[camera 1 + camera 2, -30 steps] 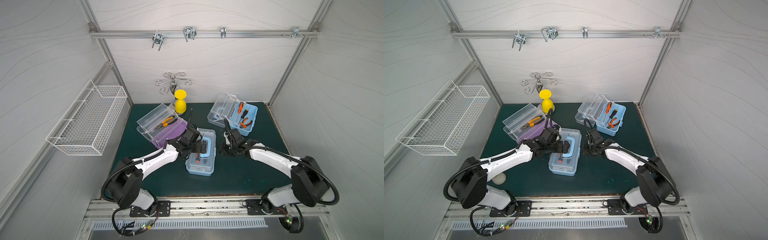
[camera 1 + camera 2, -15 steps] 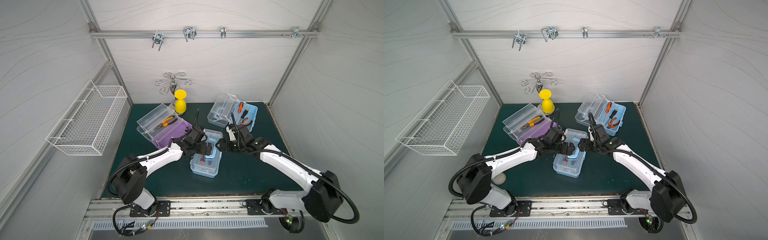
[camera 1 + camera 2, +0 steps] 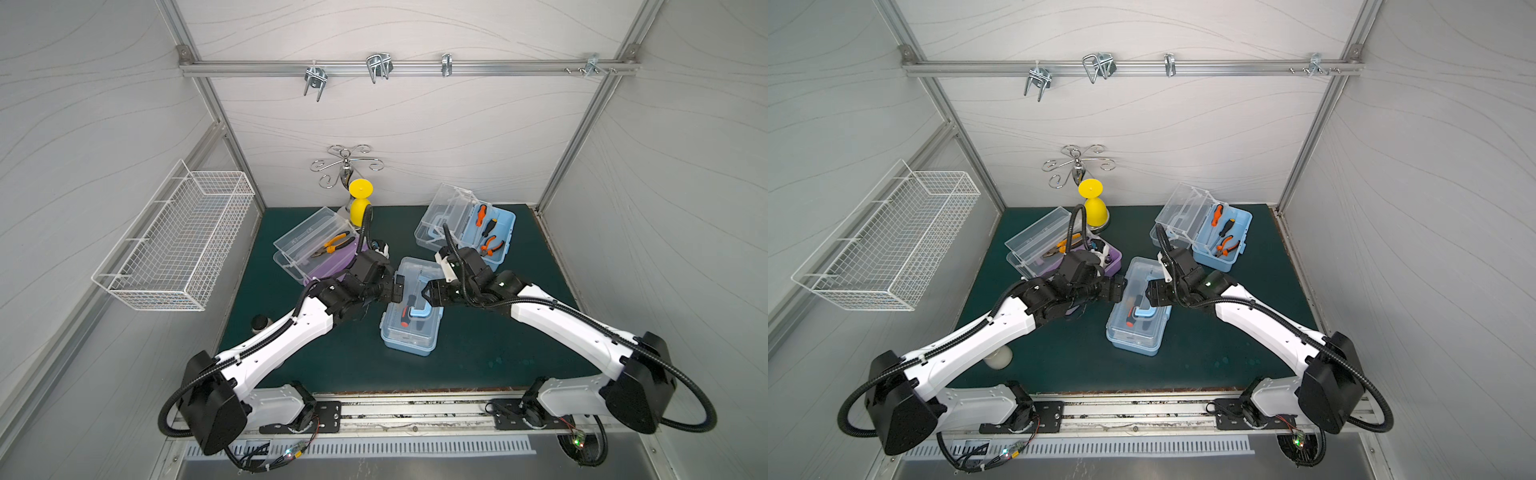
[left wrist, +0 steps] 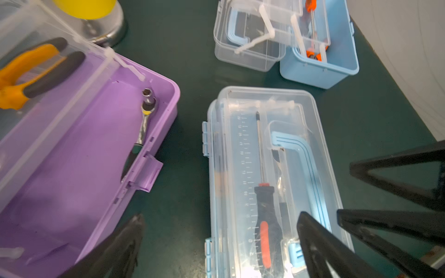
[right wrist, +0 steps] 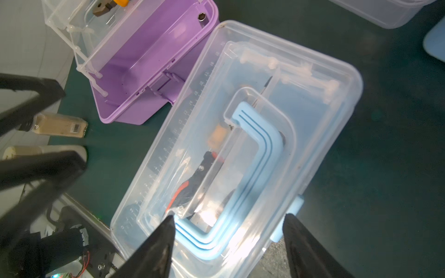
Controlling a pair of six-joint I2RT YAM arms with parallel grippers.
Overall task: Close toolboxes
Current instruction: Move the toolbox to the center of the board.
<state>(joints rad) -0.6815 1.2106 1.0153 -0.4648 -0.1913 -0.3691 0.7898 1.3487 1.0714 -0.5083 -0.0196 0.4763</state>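
Note:
Three toolboxes lie on the green mat. The middle light blue toolbox (image 3: 409, 328) (image 3: 1136, 332) has its clear lid down over a blue handle (image 5: 255, 168) and a screwdriver (image 4: 263, 199). My left gripper (image 3: 397, 291) (image 4: 220, 215) stands open across its left edge. My right gripper (image 3: 428, 293) (image 5: 228, 216) stands open across its right edge, one finger over the lid and the other beside the blue latch (image 5: 292, 221). The purple toolbox (image 3: 332, 266) (image 4: 96, 156) and the far light blue toolbox (image 3: 494, 232) (image 4: 320, 67) are open.
A white wire basket (image 3: 178, 241) hangs on the left wall. A yellow cup (image 3: 360, 203) and a metal hook stand (image 3: 345, 166) stand at the back of the mat. A small bottle (image 3: 261, 322) lies by the mat's left edge, under my left arm.
My right gripper has come in from the right onto the middle toolbox's right edge. My left gripper drew back from its lid to its left edge. That toolbox slid slightly to the right.

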